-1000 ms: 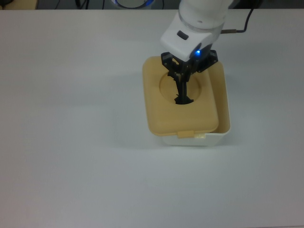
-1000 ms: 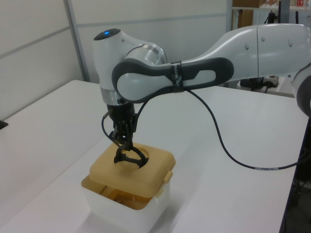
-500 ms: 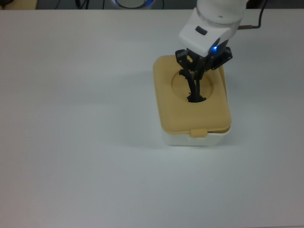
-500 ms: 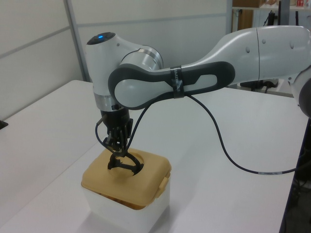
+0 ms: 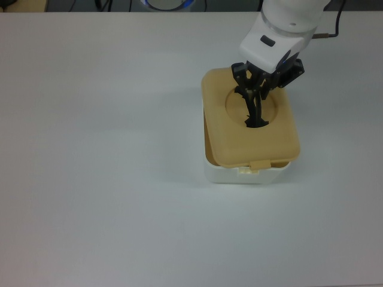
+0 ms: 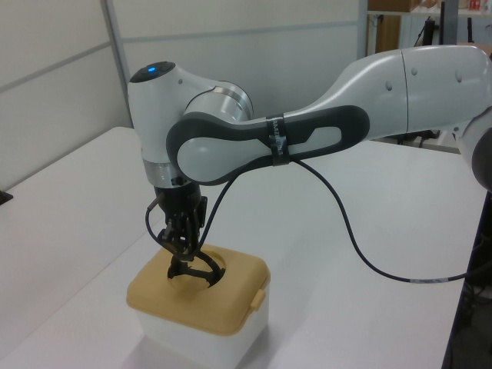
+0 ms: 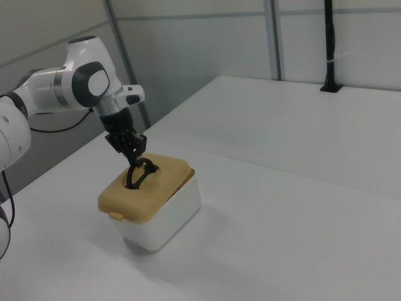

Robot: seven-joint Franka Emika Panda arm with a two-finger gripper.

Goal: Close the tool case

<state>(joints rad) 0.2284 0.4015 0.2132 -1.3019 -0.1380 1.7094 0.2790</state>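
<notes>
Since half a second ago the tan lid (image 5: pixel 249 127) has slid further toward the top view's right: it now overhangs the white tub (image 5: pixel 245 174) on the top view's right edge, and a sliver of the tub's inside shows along the top view's left. A second ago it overhung the opposite way, with the tub's rim bare on the top view's right.

The jaws (image 5: pixel 254 108) are pinched narrow on the black handle (image 6: pixel 192 269), which stands up from the lid's round recess directly beneath them. The tool case sits under the jaws on the white counter (image 5: pixel 102 149). Its contents are hidden by the lid. No writing can be read on it.
</notes>
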